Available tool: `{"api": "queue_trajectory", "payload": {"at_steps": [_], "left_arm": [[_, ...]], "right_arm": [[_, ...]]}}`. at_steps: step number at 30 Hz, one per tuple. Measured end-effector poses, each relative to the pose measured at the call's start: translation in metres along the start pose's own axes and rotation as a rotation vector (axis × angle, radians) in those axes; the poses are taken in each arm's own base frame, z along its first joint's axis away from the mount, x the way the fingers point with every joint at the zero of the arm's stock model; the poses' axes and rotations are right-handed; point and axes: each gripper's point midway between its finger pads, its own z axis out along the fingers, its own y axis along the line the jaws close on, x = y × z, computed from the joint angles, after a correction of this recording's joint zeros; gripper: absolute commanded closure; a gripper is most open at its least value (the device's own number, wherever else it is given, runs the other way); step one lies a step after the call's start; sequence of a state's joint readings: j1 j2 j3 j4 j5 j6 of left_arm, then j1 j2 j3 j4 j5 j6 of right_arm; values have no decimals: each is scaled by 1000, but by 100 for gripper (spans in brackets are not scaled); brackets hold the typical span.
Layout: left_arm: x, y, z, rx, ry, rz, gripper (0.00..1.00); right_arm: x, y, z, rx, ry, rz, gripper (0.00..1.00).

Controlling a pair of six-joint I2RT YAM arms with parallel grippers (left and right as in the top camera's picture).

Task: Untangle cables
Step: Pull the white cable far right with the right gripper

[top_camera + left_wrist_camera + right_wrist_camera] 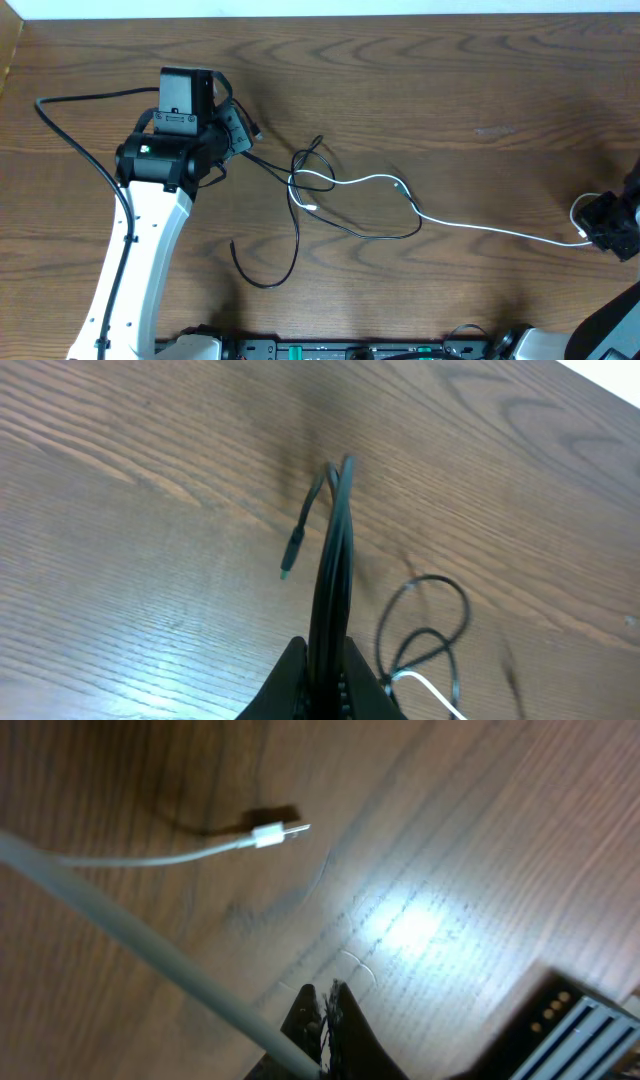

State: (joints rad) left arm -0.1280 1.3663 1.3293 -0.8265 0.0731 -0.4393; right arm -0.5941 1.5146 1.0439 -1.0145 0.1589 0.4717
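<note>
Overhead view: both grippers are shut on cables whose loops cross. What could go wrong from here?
1. The black cable and white cable cross in loops; pulling apart may cinch a knot.
2. The left gripper pinches the black cable folded double, so a strand might slip.
3. The right gripper holds the white cable near its plug; that short tail could pull out.

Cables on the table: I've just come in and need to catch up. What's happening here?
Two robot arms are pulling a black cable and a white cable apart. The left arm has its jaws shut on the black cable near one plug end. The right arm has its jaws shut on the white cable near its plug. Between the arms, the two cables cross in a loose tangle and are not yet separated.
</note>
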Motion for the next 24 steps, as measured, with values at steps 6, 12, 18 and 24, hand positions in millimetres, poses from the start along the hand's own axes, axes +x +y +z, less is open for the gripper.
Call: {"api": "queue_trajectory", "payload": {"at_steps": [6,12,18,24], "left_arm": [[-12,2,0,-20,-55,-12,92],[-35,9,-3,-76,-169,-21,93],[-40,-5,-4,-7,-180,-31,93],[-17,-40,-3,162,-72,5,93]], "right_arm": [[-6,-4,1,-56,15,62,99],[-32,-10,-15,-158,-9,160,99],[-56,11,-42,-366,-43,150,99],[-62,70,-93,-764,-66,-50,99]]}}
